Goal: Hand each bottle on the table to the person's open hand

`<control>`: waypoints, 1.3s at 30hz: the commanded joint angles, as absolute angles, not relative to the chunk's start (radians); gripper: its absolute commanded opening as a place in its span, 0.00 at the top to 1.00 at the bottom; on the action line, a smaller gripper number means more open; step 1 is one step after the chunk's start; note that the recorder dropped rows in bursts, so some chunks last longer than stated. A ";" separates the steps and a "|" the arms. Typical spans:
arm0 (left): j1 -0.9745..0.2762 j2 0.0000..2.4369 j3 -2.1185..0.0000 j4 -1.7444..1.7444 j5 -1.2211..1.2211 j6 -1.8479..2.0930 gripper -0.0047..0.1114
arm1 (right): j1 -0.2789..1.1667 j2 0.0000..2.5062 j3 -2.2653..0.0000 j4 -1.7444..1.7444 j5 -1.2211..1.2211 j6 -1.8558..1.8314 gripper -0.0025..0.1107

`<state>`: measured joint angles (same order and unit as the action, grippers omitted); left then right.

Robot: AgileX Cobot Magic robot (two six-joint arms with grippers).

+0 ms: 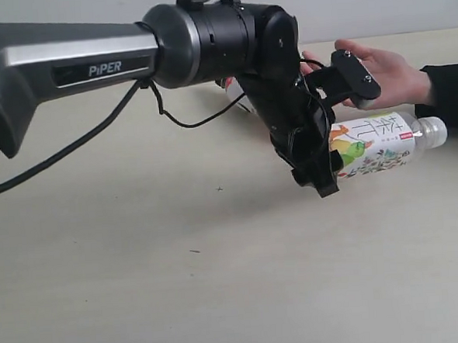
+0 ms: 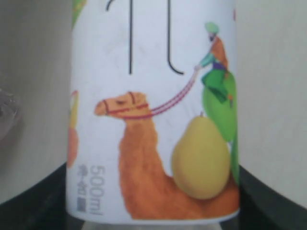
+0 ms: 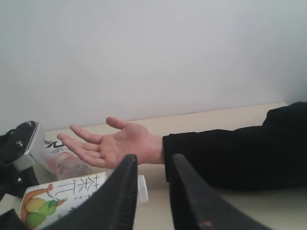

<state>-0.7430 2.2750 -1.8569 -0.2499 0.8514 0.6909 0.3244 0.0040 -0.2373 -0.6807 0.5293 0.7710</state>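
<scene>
My left gripper is shut on the bottle with the white label and orange-green fruit. It holds the bottle sideways, cap toward the right. The person's open hand lies palm up just beyond it, with a black sleeve. In the left wrist view the bottle's label fills the frame between the dark fingers. My right gripper is open and empty, facing the hand and the held bottle. A pink-white bottle lies by the fingertips, mostly hidden behind the arm.
The pale cream table stretches wide to the left and front of the arm. A black cable hangs under the left arm. The person's black sleeve rests along the table's right side. A grey wall stands behind.
</scene>
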 commanded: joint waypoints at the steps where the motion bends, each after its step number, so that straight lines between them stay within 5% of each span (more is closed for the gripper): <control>1: -0.748 2.206 -1.861 -0.330 0.915 0.667 0.96 | 0.326 0.000 -0.236 -0.680 0.523 0.768 0.76; 13: -0.752 2.095 -1.861 -0.352 0.814 0.257 0.96 | 0.326 0.000 -0.236 -0.680 0.523 0.768 0.76; 24: -0.850 2.141 -1.861 -0.312 0.387 -0.203 0.96 | 0.326 0.000 -0.236 -0.680 0.524 0.767 0.76; 33: -0.887 2.229 -1.861 -0.055 0.185 -0.708 0.96 | 0.326 0.000 -0.236 -0.680 0.524 0.770 0.76; 39: -0.887 2.234 -1.861 0.383 0.285 -1.042 0.96 | 0.326 0.000 -0.236 -0.680 0.524 0.770 0.76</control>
